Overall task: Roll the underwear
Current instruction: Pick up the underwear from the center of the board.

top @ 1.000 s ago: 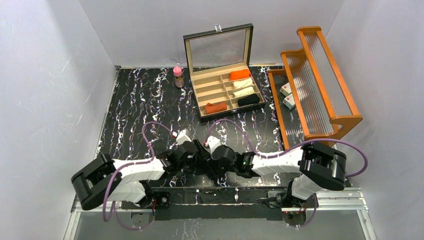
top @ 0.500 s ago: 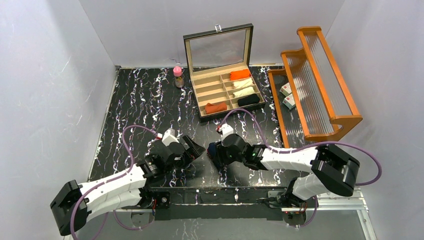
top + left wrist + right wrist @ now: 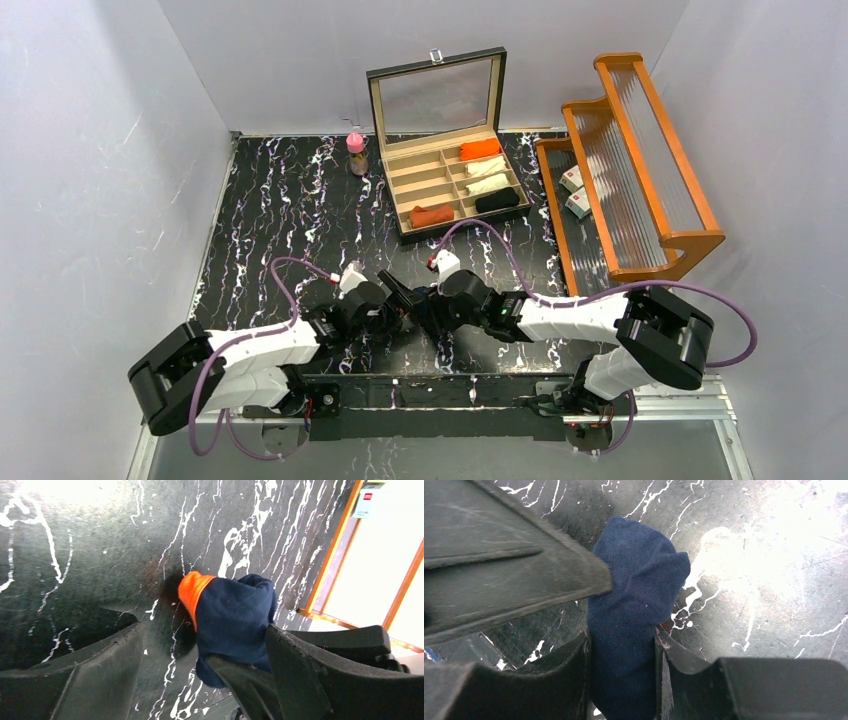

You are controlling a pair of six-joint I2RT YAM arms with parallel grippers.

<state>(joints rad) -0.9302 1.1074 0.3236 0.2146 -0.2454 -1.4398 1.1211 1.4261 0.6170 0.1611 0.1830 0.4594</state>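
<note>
Right pincer (image 3: 621, 650) around navy underwear (image 3: 639, 575)

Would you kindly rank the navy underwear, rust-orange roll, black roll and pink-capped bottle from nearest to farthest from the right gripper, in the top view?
1. Navy underwear: in the right gripper.
2. Rust-orange roll: box's near-left compartment.
3. Black roll: near-right compartment.
4. Pink-capped bottle: left of box.
</note>
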